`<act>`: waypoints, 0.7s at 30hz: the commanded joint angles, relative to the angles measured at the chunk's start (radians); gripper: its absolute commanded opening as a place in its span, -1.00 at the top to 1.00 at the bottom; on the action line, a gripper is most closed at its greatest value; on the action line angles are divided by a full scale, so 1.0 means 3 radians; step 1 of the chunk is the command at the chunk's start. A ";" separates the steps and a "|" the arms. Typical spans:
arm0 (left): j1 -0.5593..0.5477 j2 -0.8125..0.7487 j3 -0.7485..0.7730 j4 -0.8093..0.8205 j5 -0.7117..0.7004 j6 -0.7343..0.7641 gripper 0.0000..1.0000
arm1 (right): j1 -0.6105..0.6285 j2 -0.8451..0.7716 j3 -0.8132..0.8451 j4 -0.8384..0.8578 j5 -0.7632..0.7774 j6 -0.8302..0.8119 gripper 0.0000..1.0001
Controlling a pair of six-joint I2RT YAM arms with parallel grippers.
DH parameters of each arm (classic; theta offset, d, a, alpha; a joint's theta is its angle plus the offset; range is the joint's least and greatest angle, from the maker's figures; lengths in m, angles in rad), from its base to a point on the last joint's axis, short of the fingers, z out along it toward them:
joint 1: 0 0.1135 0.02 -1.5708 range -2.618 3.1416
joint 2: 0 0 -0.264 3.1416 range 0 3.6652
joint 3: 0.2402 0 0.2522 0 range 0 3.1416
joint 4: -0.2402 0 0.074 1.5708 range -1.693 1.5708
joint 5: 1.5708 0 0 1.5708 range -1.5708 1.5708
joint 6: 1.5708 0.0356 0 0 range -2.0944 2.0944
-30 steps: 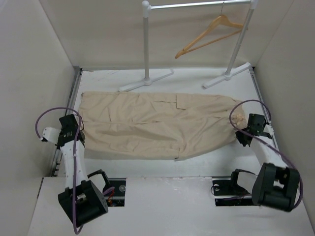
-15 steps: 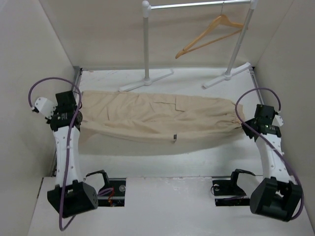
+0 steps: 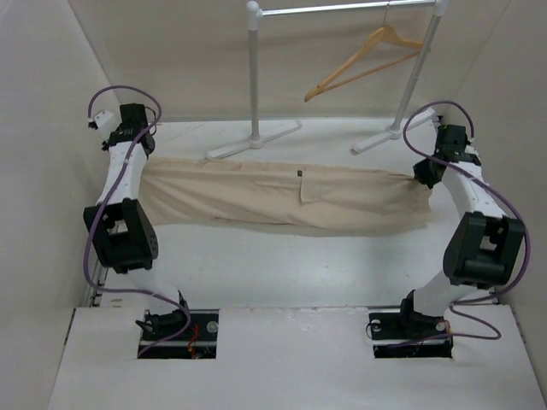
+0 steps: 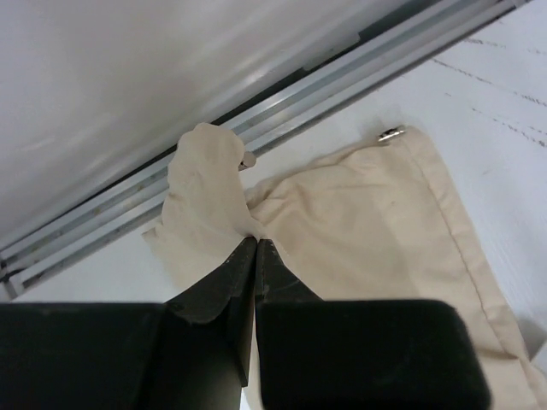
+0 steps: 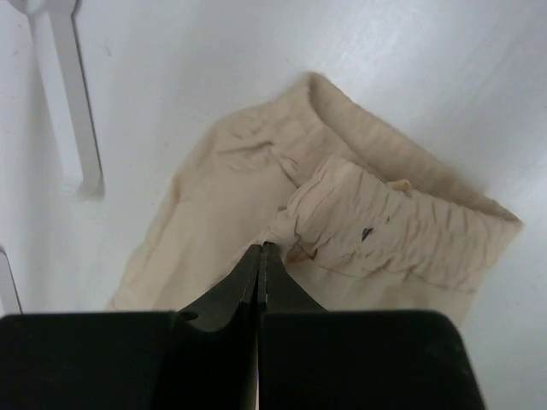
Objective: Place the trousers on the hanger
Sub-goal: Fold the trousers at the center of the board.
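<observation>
- Twice pinching cream cloth trousers [image 3: 282, 195]: left gripper [image 4: 256, 245], right gripper [image 5: 259, 250] clamped tight on opposite ends.
- Risking slippage: small bites bearing sagging cloth towards tan wooden hanger [image 3: 382, 37].

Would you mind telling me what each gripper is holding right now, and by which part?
Both hold the trousers: the left gripper pinches bunched cloth at the leg-hem end, the right gripper pinches the gathered waistband.

Left pincer [image 4: 256, 243] and right pincer [image 5: 261, 248] far apart, both clamped (jaws flush).
</observation>
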 commanded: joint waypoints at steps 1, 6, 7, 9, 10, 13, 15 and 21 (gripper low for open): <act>-0.0039 0.0381 0.0459 0.0116 -0.0196 0.0380 1.00 | -0.0008 0.0345 0.0503 0.0109 0.0141 -0.0090 0.97; -0.0106 0.1066 0.1087 0.0136 -0.0181 0.0784 0.90 | 0.0038 0.1061 0.1255 -0.0090 0.0140 -0.0202 0.89; -0.0116 0.1189 0.1210 0.0126 -0.0140 0.0835 0.81 | 0.0048 0.1189 0.1393 -0.0141 0.0156 -0.0208 0.81; -0.0126 0.1308 0.1334 0.0156 -0.0033 0.0836 0.44 | 0.0079 0.1323 0.1547 -0.0152 0.0166 -0.0187 0.57; -0.0126 0.1328 0.1380 0.0162 0.0049 0.0830 0.26 | 0.0084 0.1349 0.1598 -0.0131 0.0171 -0.0187 0.41; -0.0137 0.1227 0.1421 0.0146 0.0157 0.0744 -0.12 | 0.0125 0.1273 0.1665 -0.0080 0.0141 -0.0197 -0.03; -0.0188 0.0972 0.1259 0.0126 0.0162 0.0632 -0.20 | 0.0165 0.1119 0.1589 -0.0050 0.0095 -0.0233 -0.23; -0.0682 0.0011 -0.0242 0.0554 0.0554 0.0146 -0.22 | 0.0247 0.0062 0.0252 0.0471 0.0059 -0.0203 -0.47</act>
